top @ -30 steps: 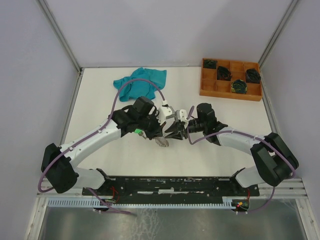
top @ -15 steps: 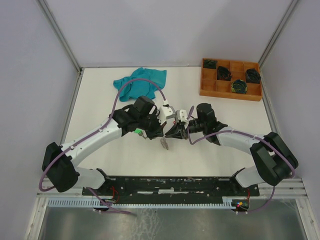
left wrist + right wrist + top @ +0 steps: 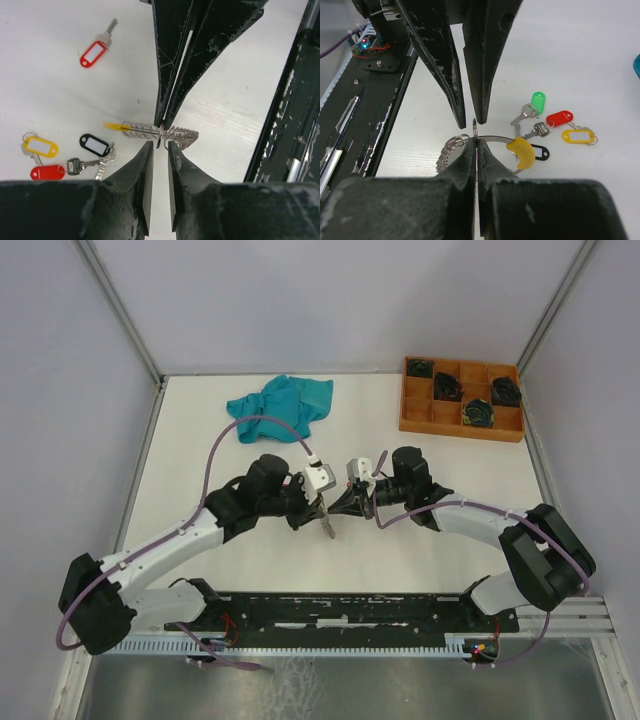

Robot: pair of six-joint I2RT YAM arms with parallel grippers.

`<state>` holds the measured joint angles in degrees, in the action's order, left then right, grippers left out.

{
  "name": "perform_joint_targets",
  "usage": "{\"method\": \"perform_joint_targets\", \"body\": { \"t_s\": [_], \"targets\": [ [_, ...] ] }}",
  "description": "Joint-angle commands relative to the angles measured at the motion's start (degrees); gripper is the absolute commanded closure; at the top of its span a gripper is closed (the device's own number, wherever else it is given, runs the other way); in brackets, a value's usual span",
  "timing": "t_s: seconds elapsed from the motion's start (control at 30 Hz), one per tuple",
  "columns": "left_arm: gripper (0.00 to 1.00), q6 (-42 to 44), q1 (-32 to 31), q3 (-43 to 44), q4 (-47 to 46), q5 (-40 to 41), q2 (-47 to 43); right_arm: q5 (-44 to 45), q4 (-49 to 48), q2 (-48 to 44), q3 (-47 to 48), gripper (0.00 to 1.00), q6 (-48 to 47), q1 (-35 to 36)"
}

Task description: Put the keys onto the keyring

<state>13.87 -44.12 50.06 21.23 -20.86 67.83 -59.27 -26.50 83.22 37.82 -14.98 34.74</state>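
1. A white table (image 3: pixel 200 440) fills the floor of a bay with plain grey walls (image 3: pixel 320 300) and metal corner posts.
2. The large thin silvery wire keyring (image 3: pixel 492 139), with a yellow sleeve (image 3: pixel 522 152) on one arc and a bunch of small rings (image 3: pixel 451 147) threaded on it, is held up at the middle of the table.
3. Well beyond the keyring, towards the far wall, lies a crumpled teal cloth (image 3: pixel 280 405).
4. Far from the keyring, at the far right corner, sits an orange wooden compartment tray (image 3: pixel 455 427) holding dark coiled bundles (image 3: pixel 480 413).
5. The small silver keys (image 3: pixel 536 129) lie loose on the table near the keyring, none threaded on it. Their plastic tags are green (image 3: pixel 537 100), red (image 3: pixel 559 118), yellow (image 3: pixel 577 135) and black (image 3: pixel 540 152), the black one just beside the sleeve. One more red-tagged key (image 3: pixel 94 53) lies apart.
6. Both arms stretch inward from the near edge, and their fingertips face each other at the keyring.
7. The right gripper (image 3: pixel 476 142) is pinched tight on the keyring's wire.
8. The left gripper (image 3: pixel 159 145) has its jaws a narrow gap apart, tips right at the wire, gripping nothing.
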Motion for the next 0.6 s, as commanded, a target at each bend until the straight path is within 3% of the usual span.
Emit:
{"method": "perform_joint_targets", "body": {
  "t_s": [0.0, 0.3, 0.57],
  "targets": [
    [0.73, -7.52, 0.25, -9.84, -21.79, 3.66, -9.77, 1.13, -6.33, -0.94, 1.06, 0.99, 3.45, 0.38],
    [0.60, -17.31, 1.02, -28.51, -50.06, 6.71, -19.66, 1.75, -10.08, -1.74, -0.09, 0.99, 6.32, 0.24],
    [0.60, -20.75, 4.37, -35.27, -62.78, 5.82, -18.20, 1.27, -10.98, -2.36, -0.61, 0.99, 7.12, 0.16]
  ]
}}
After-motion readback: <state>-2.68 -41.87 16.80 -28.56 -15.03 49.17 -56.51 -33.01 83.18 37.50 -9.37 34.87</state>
